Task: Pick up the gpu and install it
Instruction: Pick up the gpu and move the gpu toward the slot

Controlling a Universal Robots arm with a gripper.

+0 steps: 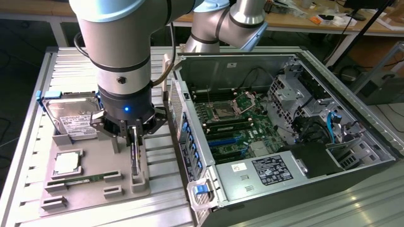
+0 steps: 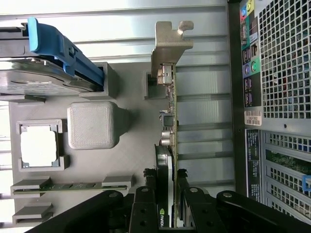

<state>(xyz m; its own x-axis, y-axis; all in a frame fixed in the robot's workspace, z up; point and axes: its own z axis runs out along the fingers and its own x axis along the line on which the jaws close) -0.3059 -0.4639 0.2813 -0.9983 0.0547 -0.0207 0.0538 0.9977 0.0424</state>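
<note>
Slatted alu table [image 1: 69, 71] [image 2: 204, 29] carries a grey printed tray [image 1: 82, 194] [image 2: 131, 145] w/ an open PC case [image 1: 240, 54] [image 2: 286, 73] just beside it on the exterior view's right. Tray pockets hold a hard drive [image 1: 75, 113] [image 2: 39, 82] w/ blue rails, propped at a tilt, then a CPU [image 1: 67, 163] [image 2: 39, 145] lying flat, then a green memory stick [image 1: 85, 179] [image 2: 73, 186] in end clips. Inside the case the motherboard [image 1: 233, 118] lies bare, w/ cables and drive cages at the far wall. The gpu [image 1: 135, 158] [image 2: 167, 121] hangs on edge just above its slots along the tray's case-side border, its long axis parallel to the case's rear panel. Its silvery bracket end is at the hard-drive end of the tray and the opposite end is near the memory stick. My gripper [image 1: 132, 137] [image 2: 166, 172] is down over the card, w/ fingers [image 2: 146, 204] pressed against both faces and pinching it about mid-length. The card's lower edge is clear of the slots. In the exterior view my wrist hides the bracket end. In the wrist view the card shows edge-on, so board details are hard to read.
</note>
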